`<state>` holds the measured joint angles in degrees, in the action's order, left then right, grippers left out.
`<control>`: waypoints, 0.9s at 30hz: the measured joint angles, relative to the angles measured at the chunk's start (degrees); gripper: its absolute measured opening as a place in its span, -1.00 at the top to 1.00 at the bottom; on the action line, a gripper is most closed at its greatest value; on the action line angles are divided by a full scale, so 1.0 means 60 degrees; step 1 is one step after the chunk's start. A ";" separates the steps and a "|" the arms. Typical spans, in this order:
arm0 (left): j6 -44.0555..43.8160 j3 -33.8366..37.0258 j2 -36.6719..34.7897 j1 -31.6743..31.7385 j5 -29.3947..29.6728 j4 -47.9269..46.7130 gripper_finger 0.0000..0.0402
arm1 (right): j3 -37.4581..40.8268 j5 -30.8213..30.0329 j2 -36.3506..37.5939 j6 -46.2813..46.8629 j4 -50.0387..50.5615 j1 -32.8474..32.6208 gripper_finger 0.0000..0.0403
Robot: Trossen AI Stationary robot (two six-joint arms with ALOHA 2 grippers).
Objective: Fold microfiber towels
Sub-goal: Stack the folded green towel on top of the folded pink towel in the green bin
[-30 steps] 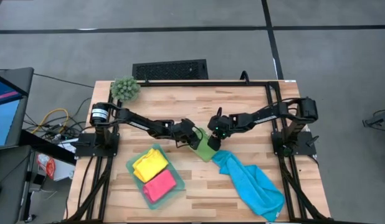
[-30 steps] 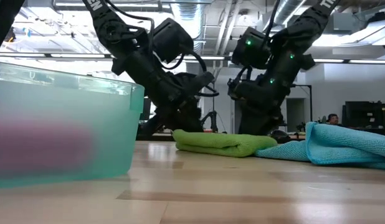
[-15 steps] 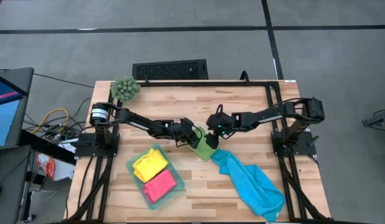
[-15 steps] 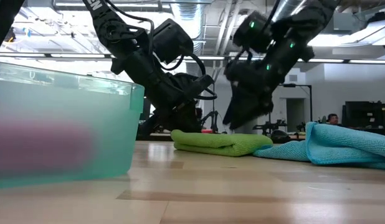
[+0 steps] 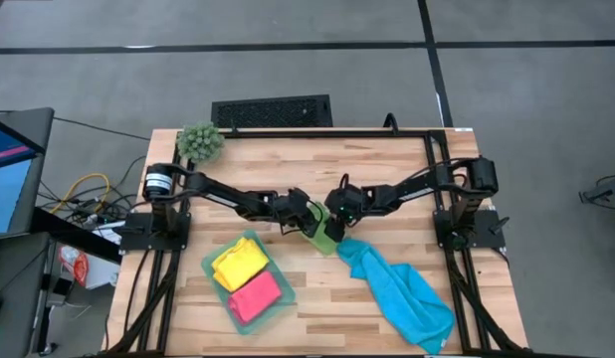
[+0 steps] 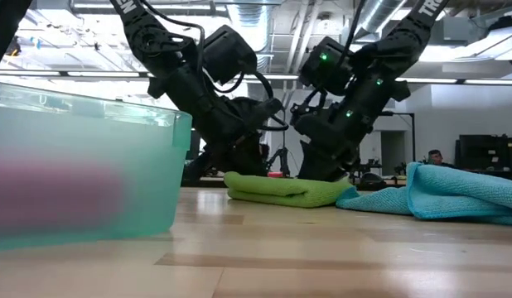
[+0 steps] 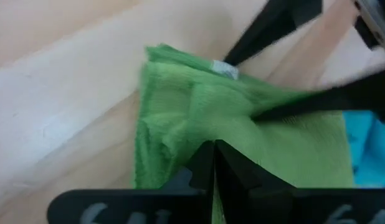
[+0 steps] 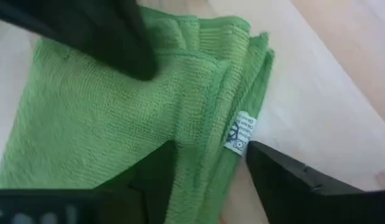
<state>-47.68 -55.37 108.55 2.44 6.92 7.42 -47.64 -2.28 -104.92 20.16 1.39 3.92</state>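
The green towel [image 5: 324,239] lies folded on the middle of the table [image 5: 387,159], a flat layered pad in the low view [image 6: 281,189], with a small white label [image 8: 239,138] sticking out of one folded edge. The left gripper [image 5: 313,218] sits on the towel's side nearest the tray; in its wrist view its two dark fingers [image 7: 202,168] are pressed together with green cloth under their tips and none pinched between them. The right gripper [image 5: 333,235] reaches in from the other side, its fingers [image 8: 152,171] spread apart over the towel's labelled edge, gripping nothing.

The blue towel [image 5: 402,290] lies unfolded in a long strip just beside the green one, running toward the table's near right corner. The yellow towel [image 5: 239,264] and the pink towel [image 5: 256,295] lie folded side by side in the tray [image 5: 210,267].

From above, both grippers cover much of the green towel. In the low view the tray's wall [image 6: 82,165] fills the left side, with the pink towel only a blur behind it.

Half a second ago the right gripper hung raised above the towel; it has now dropped to the cloth and pushed farther toward the left gripper.
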 joint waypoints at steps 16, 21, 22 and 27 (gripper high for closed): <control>0.0717 -0.0004 -0.2141 0.0506 -0.1119 -0.2039 0.97 | 0.0069 0.1396 0.0015 0.0303 -0.0715 0.0194 0.94; 0.0680 -0.0004 -0.3966 0.0196 -0.0535 -0.3435 0.97 | -0.0068 0.2021 0.0580 0.0170 -0.0207 0.0317 0.96; 0.0616 -0.0004 -0.4353 0.0080 -0.0258 -0.3625 0.97 | -0.0185 0.2160 0.0736 0.0144 -0.0180 0.0338 0.96; 0.0248 -0.0004 -0.6051 -0.0516 0.1045 -0.4429 0.97 | -0.1167 0.2443 0.1004 -0.0076 -0.0203 0.0292 0.96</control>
<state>-46.19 -55.40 72.25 -0.66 13.19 -19.16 -54.64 12.38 -98.89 19.70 0.17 5.67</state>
